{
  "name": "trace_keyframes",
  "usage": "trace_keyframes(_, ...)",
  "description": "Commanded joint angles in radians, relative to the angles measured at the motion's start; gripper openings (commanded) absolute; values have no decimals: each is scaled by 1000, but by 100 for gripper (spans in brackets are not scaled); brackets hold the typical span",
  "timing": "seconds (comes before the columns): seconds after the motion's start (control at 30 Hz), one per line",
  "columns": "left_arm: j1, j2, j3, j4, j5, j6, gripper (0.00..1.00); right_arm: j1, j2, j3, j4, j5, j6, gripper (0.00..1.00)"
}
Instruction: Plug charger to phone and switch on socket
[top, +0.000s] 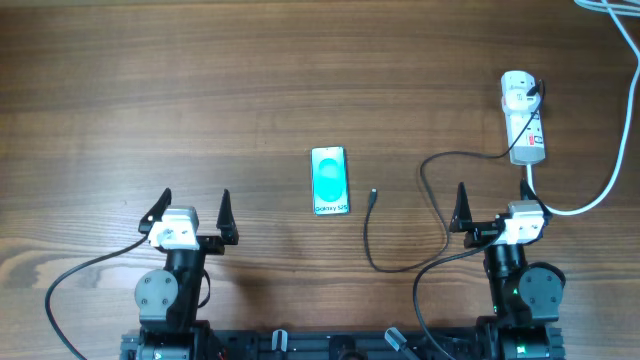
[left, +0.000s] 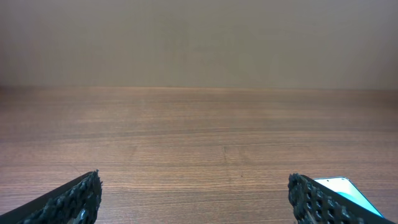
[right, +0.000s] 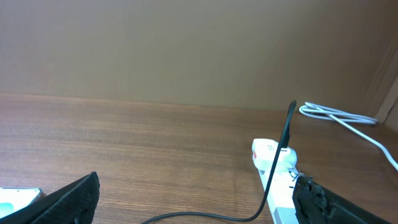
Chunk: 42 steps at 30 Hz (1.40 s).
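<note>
Wood-grain table (top: 150, 90) under everything. Flat at its middle, cyan screen up: phone (top: 329, 181). Just right of that, not touching: free plug end of the charger (top: 373, 196), thin black cable dropping toward the near edge, looping back up past the right arm and across to the socket (top: 524, 125) by the far right edge. Joined there to a white adapter on the strip's far end. From the strip's near end, a white lead (top: 610, 185) curving off right. Left hand (top: 195, 197) spread wide, empty, near-left of the phone. Right hand (top: 502, 198) likewise spread, holding nothing, just short of the socket.
</note>
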Motion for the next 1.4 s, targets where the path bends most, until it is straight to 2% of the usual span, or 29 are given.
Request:
trace_keyframes(0.0, -5, -5, -10, 2, 1, 11, 100, -5, -3, -1, 3, -16, -18, 100)
trace_keyframes(1.2, -5, -5, -10, 2, 2, 10, 100, -5, -3, -1, 3, -16, -18, 100)
trace_keyframes(1.27, -5, -5, -10, 7, 53, 3, 100, -5, -3, -1, 3, -16, -18, 100)
trace_keyframes(1.37, -5, -5, -10, 8, 53, 4, 100, -5, -3, -1, 3, -16, -18, 100)
